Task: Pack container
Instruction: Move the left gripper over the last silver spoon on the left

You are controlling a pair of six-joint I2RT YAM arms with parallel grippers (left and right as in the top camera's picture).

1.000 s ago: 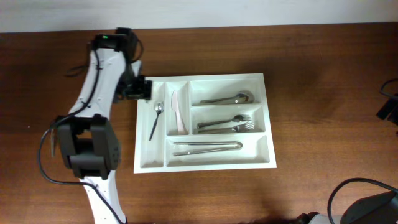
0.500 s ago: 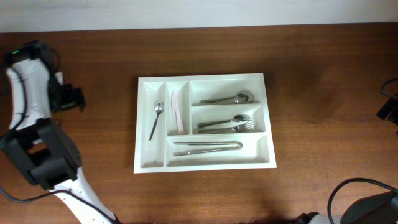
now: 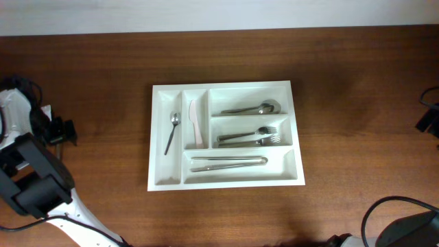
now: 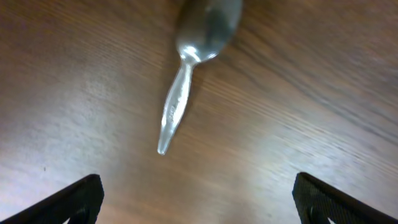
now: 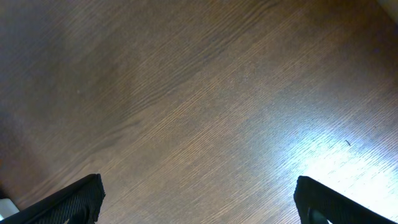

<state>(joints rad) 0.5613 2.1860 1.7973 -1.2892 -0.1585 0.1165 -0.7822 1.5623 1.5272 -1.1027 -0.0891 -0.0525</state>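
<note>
Overhead view: the white tray (image 3: pixel 226 183) sits at the middle of the worktop (image 3: pixel 357 68), its long sides parallel to the far edge. Its two narrow compartments, on the left, hold a small spoon (image 3: pixel 171 135) and a white knife (image 3: pixel 197 125). The three wide ones hold, from far to near, spoons (image 3: pixel 252 108), forks (image 3: pixel 250 138) and what look like tongs (image 3: pixel 228 162). The left arm (image 3: pixel 31 171) stands at the left edge, with the left gripper (image 3: pixel 60 130) well apart from the tray, which lies to its right. Of the right arm (image 3: pixel 405 230) only a part shows at the near right corner, and a bit of its gripper at the right edge. Left wrist view: the left gripper (image 4: pixel 198 199) is spread wide and holds nothing, with one fingertip in each lower corner. A loose spoon (image 4: pixel 186 68) lies flat on the bare wood ahead of it, touching neither finger. Its bowl points away and its handle tip points toward the gripper, the long axis running nearly straight out from the gap between the fingers with a slight lean. Judged from this, the left arm is the nearer one for the loose spoon, the fingers would close across the handle, and the carry would go rightward to the tray. Right wrist view: the right gripper (image 5: pixel 199 199) is likewise spread wide and empty over bare wood. Neither the loose spoon nor the tray shows here.
</note>
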